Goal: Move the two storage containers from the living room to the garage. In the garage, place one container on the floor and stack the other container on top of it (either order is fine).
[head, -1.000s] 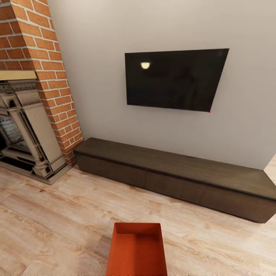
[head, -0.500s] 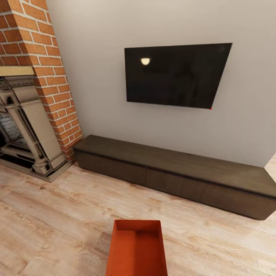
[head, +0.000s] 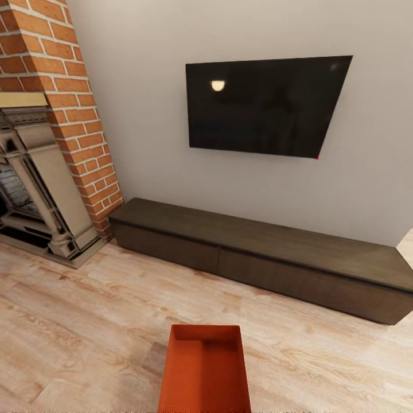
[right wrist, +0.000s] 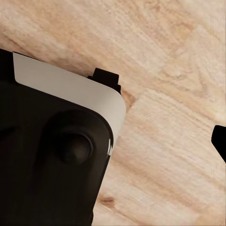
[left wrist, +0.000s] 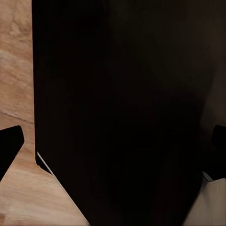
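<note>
**Head view.** I am looking down into the living room. One storage container [head: 203, 373], an orange-red open-top bin, is sitting upright on the light wood-plank floor [head: 86, 321] at the lower middle of the view, directly in front of me, and the picture's lower edge is cutting off its near end. Its inside is showing bare. Beyond it, well apart, a long low dark-brown cabinet [head: 258, 252] is running along the pale wall [head: 143, 86]. A black television [head: 264, 106] is hanging on that wall above the cabinet and reflecting a small round light. To my left, a red brick chimney [head: 80, 103] is rising beside the cabinet's end, with a grey stone fireplace surround [head: 34, 172] standing at its foot.

**Left wrist view.** The left gripper [left wrist: 113, 150] is pointing at a large dark part of the robot's own body [left wrist: 117, 94], with wood planks showing past it. Its two dark fingertips [left wrist: 9, 146] are lying at opposite edges of the picture, spread wide, and nothing is sitting between them.

**Right wrist view.** The right gripper [right wrist: 113, 141] is facing the wood planks [right wrist: 165, 70] and a black casing with a white panel [right wrist: 70, 89]. One dark fingertip [right wrist: 220, 141] is showing at the picture's edge. The other is merging with the black casing, so I cannot tell how these fingers are set.
</note>
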Motion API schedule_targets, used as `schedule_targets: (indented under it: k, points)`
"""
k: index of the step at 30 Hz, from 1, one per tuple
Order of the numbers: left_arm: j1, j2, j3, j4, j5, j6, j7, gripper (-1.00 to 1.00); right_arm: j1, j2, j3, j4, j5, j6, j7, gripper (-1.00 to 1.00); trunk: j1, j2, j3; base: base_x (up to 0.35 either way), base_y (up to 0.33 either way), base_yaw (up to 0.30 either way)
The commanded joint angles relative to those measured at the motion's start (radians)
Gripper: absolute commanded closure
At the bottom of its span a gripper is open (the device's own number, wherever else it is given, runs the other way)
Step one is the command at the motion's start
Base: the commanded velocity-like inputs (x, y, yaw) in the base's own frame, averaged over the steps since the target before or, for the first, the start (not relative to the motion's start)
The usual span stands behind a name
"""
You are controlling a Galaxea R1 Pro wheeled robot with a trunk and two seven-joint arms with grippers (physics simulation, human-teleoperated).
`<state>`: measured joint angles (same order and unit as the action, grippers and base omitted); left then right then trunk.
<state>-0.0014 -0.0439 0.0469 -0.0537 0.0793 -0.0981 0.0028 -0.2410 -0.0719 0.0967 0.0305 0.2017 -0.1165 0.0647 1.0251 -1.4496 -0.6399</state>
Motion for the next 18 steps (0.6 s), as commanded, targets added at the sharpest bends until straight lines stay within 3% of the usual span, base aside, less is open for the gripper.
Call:
schedule_targets:
  k: [1, 18]
  points:
    - [0.000, 0.000, 0.004, 0.000, 0.007, -0.002, 0.000, -1.00, -0.001, 0.000, 0.008, 0.003, -0.001, -0.006, 0.001, -1.00, 0.000, 0.000, -0.002, 0.000, 0.000, 0.000]
    - [0.000, 0.000, 0.004, 0.000, 0.007, -0.002, 0.000, -1.00, -0.001, 0.000, 0.008, 0.003, -0.001, -0.006, 0.001, -1.00, 0.000, 0.000, -0.030, 0.000, 0.000, 0.000]
